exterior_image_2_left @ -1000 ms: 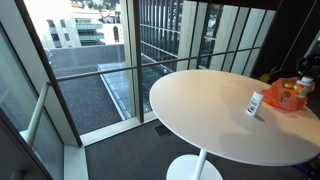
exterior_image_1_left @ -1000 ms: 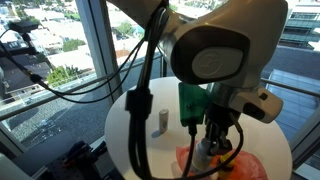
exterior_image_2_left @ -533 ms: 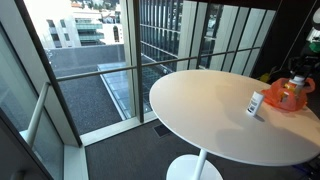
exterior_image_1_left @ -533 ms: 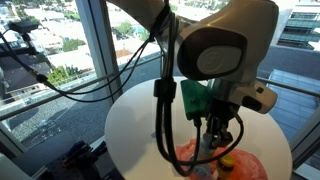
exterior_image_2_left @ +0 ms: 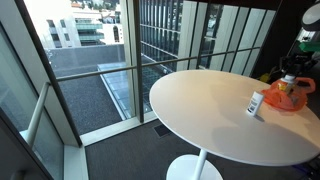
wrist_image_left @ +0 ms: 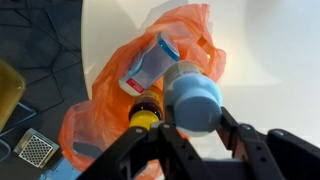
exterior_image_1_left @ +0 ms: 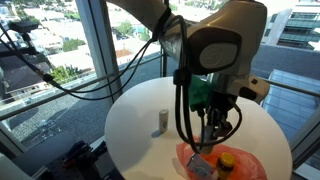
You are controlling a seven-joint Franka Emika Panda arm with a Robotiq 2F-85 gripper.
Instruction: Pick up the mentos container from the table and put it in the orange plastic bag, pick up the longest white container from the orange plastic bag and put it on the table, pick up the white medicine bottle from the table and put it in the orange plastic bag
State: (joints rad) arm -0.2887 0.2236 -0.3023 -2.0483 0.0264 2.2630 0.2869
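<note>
We see the claw [wrist_image_left: 197, 125] pointing down over a round white worktop [wrist_image_left: 270, 60], closed narrowly on a tall white tube [wrist_image_left: 195, 95]. The wrist view looks straight down on the tube's pale round top, with a dark finger [wrist_image_left: 165, 135] on either side of it. Whether the tube's lower end is clear of the bag we cannot tell.

Directly beneath the claw lies a crumpled glossy orange bag [wrist_image_left: 105, 95], open at the top. Inside it, just beyond the tube's top in the wrist view, a small mint container [wrist_image_left: 150, 65] with a blue and white label lies on its side. Beside the tube, also in the bag, sits a dark amber bottle with a yellow cap.

In both exterior views the claw [exterior_image_1_left: 213, 135] [exterior_image_2_left: 291, 78] hangs just above the bag [exterior_image_1_left: 250, 165] [exterior_image_2_left: 295, 100]. A short white bottle [exterior_image_1_left: 162, 121] [exterior_image_2_left: 255, 103] stands upright on the bare worktop [exterior_image_1_left: 135, 130] [exterior_image_2_left: 200, 110], off to one side of the claw, near the bag but apart from it.
</note>
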